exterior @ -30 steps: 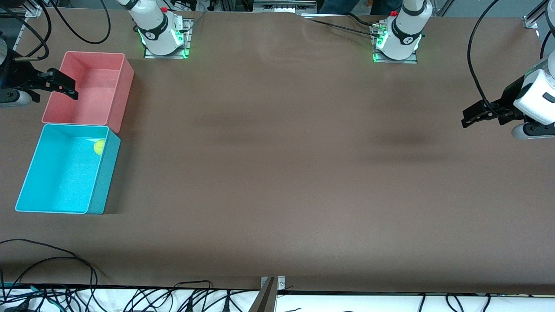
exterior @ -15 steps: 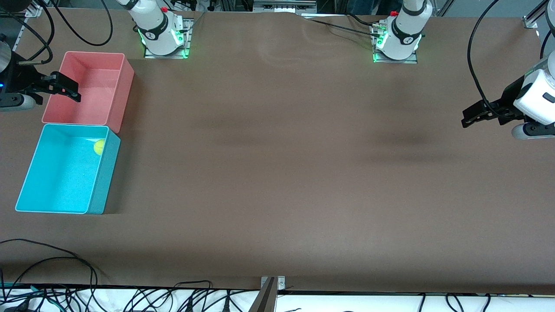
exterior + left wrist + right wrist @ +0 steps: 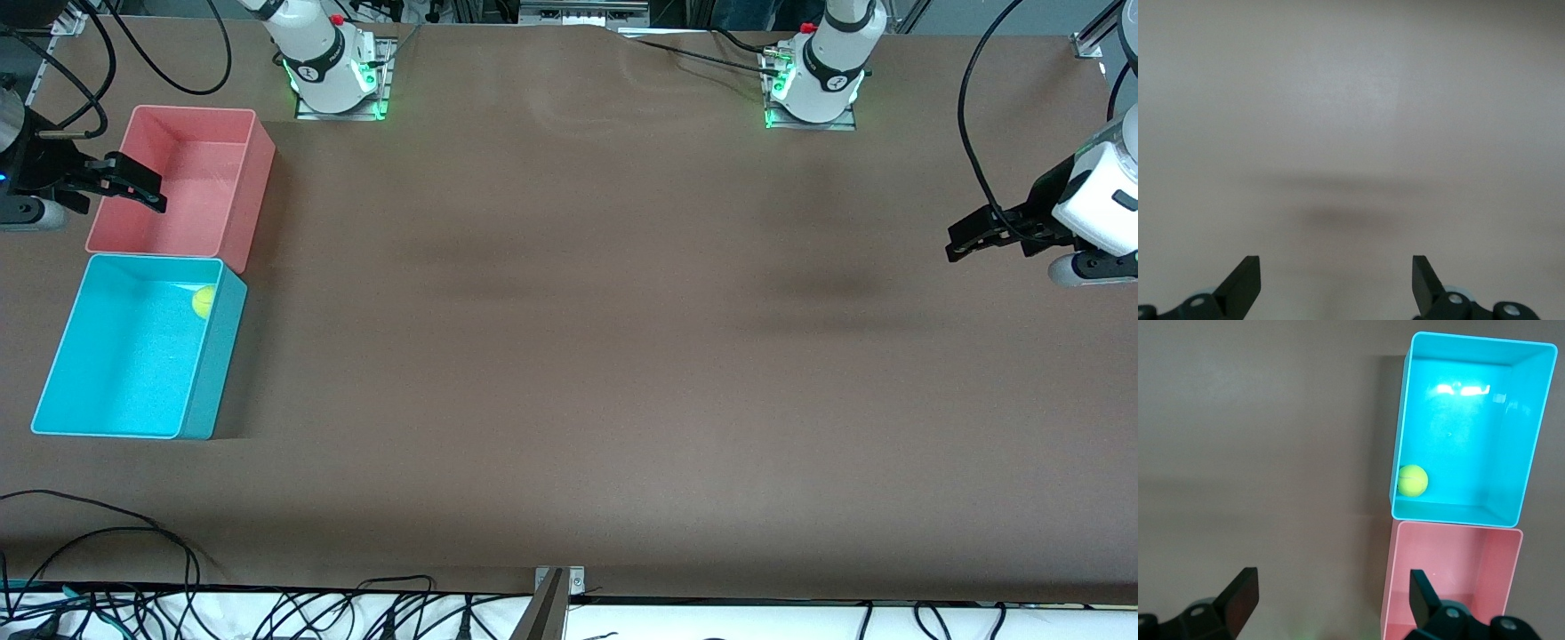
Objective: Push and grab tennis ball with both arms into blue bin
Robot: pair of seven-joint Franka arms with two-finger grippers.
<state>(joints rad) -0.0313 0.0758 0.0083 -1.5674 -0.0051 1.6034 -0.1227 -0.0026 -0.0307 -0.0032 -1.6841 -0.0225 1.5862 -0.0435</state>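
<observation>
Front view first: the tennis ball [image 3: 204, 301] is sitting inside the blue bin [image 3: 62, 356], tucked into the corner closest to the pink bin [image 3: 244, 191]; the two bins sit touching end to end at the right arm's end of the brown surface [image 3: 578, 356], blue one nearer the camera; the right gripper [image 3: 133, 184] hangs over the pink bin's outer edge with nothing in it; the left gripper [image 3: 973, 236] waits up over the left arm's end of the surface, well apart from the bins.

Left wrist view: the fingers [image 3: 1241, 283] are spread wide, just bare surface under them.

Right wrist view: its fingers [image 3: 1238, 595] are spread too, holding nothing; below you can see the ball against the blue bin's wall, right by the pink bin.
</observation>
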